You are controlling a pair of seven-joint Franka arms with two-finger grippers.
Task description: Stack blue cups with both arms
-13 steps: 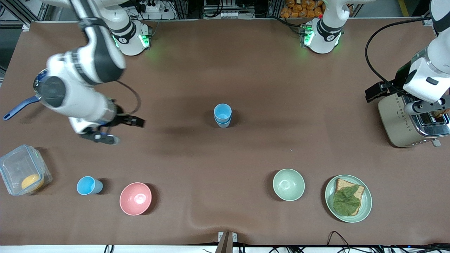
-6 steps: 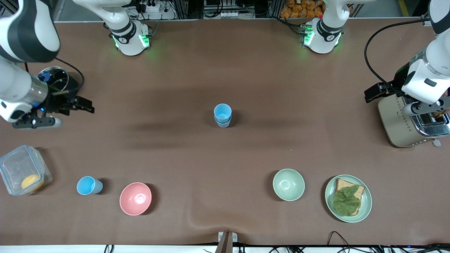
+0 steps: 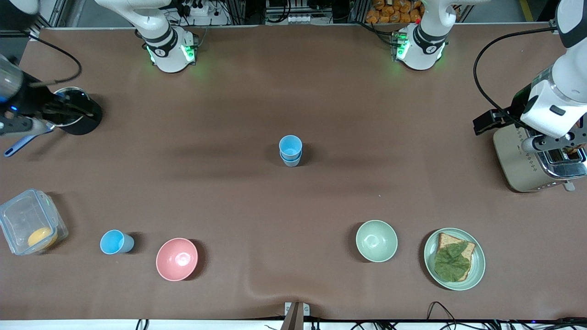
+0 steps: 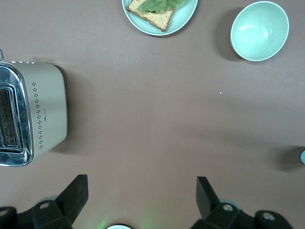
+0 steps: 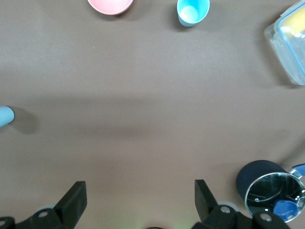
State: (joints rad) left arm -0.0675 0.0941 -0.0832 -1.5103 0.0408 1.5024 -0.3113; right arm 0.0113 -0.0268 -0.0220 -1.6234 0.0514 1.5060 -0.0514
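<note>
Two blue cups (image 3: 290, 151) stand nested in the middle of the table; their edge shows in the right wrist view (image 5: 5, 116). A single blue cup (image 3: 116, 242) (image 5: 192, 12) stands upright nearer the front camera, toward the right arm's end, between a clear container and the pink bowl. My right gripper (image 3: 23, 126) (image 5: 139, 195) hangs open and empty beside the dark pot. My left gripper (image 3: 550, 142) (image 4: 140, 188) hangs open and empty over the toaster. Both grippers are well away from every cup.
A dark pot (image 3: 73, 112) with a blue handle sits at the right arm's end. Along the near side stand a clear container (image 3: 30, 222), pink bowl (image 3: 177, 259), pale green bowl (image 3: 376, 240) and plate with a sandwich (image 3: 454, 259). A toaster (image 3: 527, 160) stands at the left arm's end.
The right arm has swung from over the table's inner part out to the right arm's end, by the dark pot. The left arm has only shifted slightly. The cups have not moved.
</note>
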